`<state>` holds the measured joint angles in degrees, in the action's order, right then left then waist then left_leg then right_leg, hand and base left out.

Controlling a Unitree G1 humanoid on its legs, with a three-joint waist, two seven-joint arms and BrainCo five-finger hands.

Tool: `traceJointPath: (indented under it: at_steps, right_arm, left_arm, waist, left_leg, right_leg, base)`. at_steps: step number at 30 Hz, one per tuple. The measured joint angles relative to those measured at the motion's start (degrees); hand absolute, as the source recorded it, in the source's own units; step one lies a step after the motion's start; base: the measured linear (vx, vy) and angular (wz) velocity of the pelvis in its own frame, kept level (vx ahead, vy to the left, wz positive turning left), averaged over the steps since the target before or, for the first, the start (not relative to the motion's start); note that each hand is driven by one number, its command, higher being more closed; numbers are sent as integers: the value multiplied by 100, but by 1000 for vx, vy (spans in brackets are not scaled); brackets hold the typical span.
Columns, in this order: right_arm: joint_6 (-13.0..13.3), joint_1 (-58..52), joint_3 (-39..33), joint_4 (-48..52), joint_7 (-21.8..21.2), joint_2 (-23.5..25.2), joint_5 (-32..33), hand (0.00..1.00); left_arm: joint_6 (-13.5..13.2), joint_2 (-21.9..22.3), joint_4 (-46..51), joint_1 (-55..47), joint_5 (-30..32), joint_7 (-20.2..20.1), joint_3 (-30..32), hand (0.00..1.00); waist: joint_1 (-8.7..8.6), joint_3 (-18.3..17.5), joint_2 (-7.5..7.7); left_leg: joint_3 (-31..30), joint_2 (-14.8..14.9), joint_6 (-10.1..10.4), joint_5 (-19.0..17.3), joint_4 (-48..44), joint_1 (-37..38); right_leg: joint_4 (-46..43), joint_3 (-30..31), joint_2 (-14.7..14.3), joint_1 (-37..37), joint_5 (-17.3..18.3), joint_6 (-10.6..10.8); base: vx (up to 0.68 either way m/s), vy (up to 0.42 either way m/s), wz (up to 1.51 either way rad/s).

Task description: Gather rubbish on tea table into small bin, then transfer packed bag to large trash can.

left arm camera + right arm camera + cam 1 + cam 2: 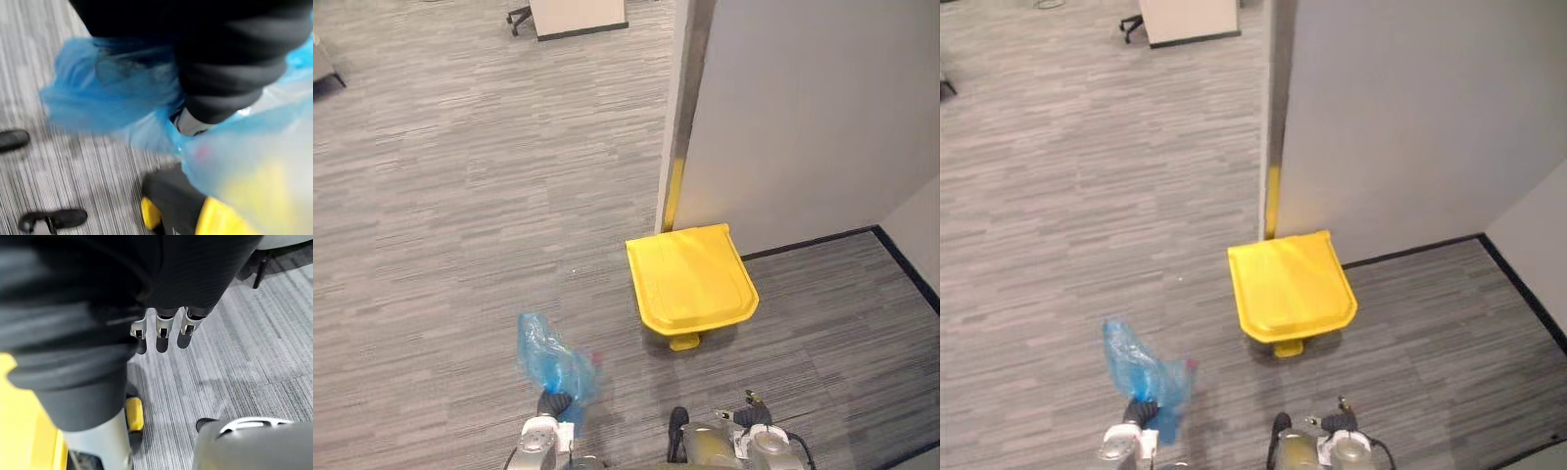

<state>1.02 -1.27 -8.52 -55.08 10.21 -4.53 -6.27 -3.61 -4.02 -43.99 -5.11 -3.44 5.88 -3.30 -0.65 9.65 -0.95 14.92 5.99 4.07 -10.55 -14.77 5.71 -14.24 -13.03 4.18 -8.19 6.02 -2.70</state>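
In the head views our left hand (554, 403) grips the translucent blue plastic bag (546, 354) at 8 o'clock of the closed yellow-lidded trash can (693, 279). The right wrist view adds our right hand (166, 327), fingers hanging released.

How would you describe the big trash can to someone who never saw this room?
Start at the tall pale wall panel rising from the grey striped carpet. At the foot of its near corner stands the trash can. Its bright yellow closed lid and foot pedal set it apart from the grey floor and wall.
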Motion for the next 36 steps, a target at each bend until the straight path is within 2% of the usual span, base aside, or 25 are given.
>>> traceJointPath:
  at_steps: [1,2,3,4,6,7,8,11,14,18,25,27,29,30,31,32,33,34,35,36]
  right_arm:
    - [2,-45,-13,22,-1,14,3,0]
    - [4,-102,-23,37,3,16,12,0]
    - [2,-132,-26,35,4,38,13,0]
    - [3,-144,-45,41,10,19,16,0]
    - [2,-87,-131,54,23,12,17,0]
    - [8,-86,-155,65,41,10,19,0]
    - [5,-99,-168,43,50,-32,17,0]
    - [-3,-154,-180,23,54,144,17,0]
    - [-4,-158,-186,14,65,162,12,0]
    - [-6,-104,-141,-88,69,167,1,0]
    - [-32,64,-24,-249,79,97,-13,0]
    - [-33,117,-24,-243,78,91,-15,0]
    - [-32,115,-32,-238,74,102,0,0]
    - [-33,125,-41,-239,76,111,2,0]
    - [-27,166,-85,-204,67,109,5,0]
    - [-4,255,-146,-184,73,100,-1,0]
    - [-5,294,-144,-185,72,107,0,0]
    - [-7,306,-136,-183,75,121,0,0]
    - [-7,302,-127,-173,88,178,-1,0]
    - [-8,288,-86,-131,105,229,0,0]
  left_arm:
    - [3,55,25,7,0,-10,0,100]
    - [3,127,75,-13,-3,-61,-5,100]
    - [3,178,82,-30,-3,-102,-8,100]
    - [3,233,90,-65,-3,-127,-7,100]
    - [6,248,144,-70,-3,-146,-3,100]
    - [6,243,153,-63,-3,-143,-2,100]
    - [8,242,141,-62,0,-143,-9,100]
    - [9,78,148,-32,1,-140,-119,100]
    - [13,10,96,-110,15,-124,-116,100]
    - [11,-191,-13,-131,107,-99,-111,100]
    - [9,-190,-155,-130,106,-34,-106,100]
    - [8,-193,-155,-131,106,-35,-106,100]
    - [5,-186,-161,-110,105,-52,-111,100]
    - [6,-185,-164,-112,105,-54,-111,100]
    - [6,-168,-165,-49,104,-56,-110,100]
    - [9,-163,-184,-27,101,-50,-105,100]
    - [10,-152,-207,2,99,-44,-107,100]
    - [6,-171,-206,10,99,-36,-105,100]
    - [2,-216,-209,7,99,-8,-87,100]
    - [0,-239,-207,0,96,23,-68,100]
  waist:
    - [6,41,74]
    - [34,49,94]
    - [64,44,98]
    - [74,50,111]
    - [95,37,59]
    - [100,8,-8]
    - [99,-42,-98]
    - [95,-99,29]
    - [77,-106,2]
    - [73,-119,-9]
    - [94,-114,14]
    - [91,-99,39]
    - [60,-17,131]
    - [54,15,159]
    - [17,83,172]
    - [15,227,110]
    - [8,279,117]
    - [22,299,154]
    - [62,344,273]
    - [63,382,414]
  left_leg:
    - [10,100,22,6,-722,-247]
    - [18,257,152,9,-1463,-544]
    - [81,331,211,-98,-1730,-616]
    - [175,406,145,-260,-1725,-712]
    - [197,425,64,-296,-1055,-858]
    - [151,409,-2,28,-333,-845]
    - [31,397,133,162,41,-777]
    - [187,112,52,251,581,-562]
    - [355,-67,-20,297,841,-326]
    - [486,-132,-25,318,986,-243]
    - [518,-178,-39,307,1054,-275]
    - [495,-229,-85,273,1051,-261]
    - [442,-337,-189,205,1078,-130]
    - [356,-352,-259,131,1092,-71]
    - [265,-360,-317,31,1096,0]
    - [167,-305,-379,-41,989,80]
    - [163,-207,-381,-158,798,91]
    - [169,-171,-349,-216,714,108]
    - [196,-159,-303,-316,581,138]
    - [240,-174,-219,-438,364,150]
  right_leg:
    - [133,-50,35,216,-3,-1]
    - [277,-96,59,436,-15,-19]
    - [335,-92,61,542,-15,-19]
    - [402,-81,64,629,-16,-18]
    - [428,12,90,625,-46,33]
    - [438,73,63,602,-63,130]
    - [488,167,-13,577,-81,221]
    - [990,365,119,658,-385,460]
    - [1248,566,206,783,-526,570]
    - [1466,696,186,817,-663,574]
    - [1355,993,156,548,-707,582]
    - [897,1074,198,309,-496,594]
    - [221,1070,349,108,-183,656]
    - [-10,1043,406,61,-112,718]
    - [-710,960,478,-242,-83,809]
    - [-1107,786,482,-525,78,913]
    - [-901,615,442,-634,102,866]
    - [-652,491,427,-713,-29,839]
    - [-21,349,391,-773,-354,804]
    - [386,252,413,-788,-498,796]
  base:
    - [151,-22,24]
    - [128,26,13]
    - [144,66,0]
    - [100,91,-9]
    - [81,125,-17]
    - [62,176,-30]
    - [69,163,-29]
    - [46,161,-22]
    - [27,135,-30]
    - [10,48,-19]
    - [-5,6,-22]
    - [-33,42,-20]
    - [-35,52,0]
    - [-49,39,3]
    - [-108,44,0]
    - [-111,52,1]
    - [-65,46,4]
    - [38,6,9]
    - [99,-55,11]
    - [128,-98,10]
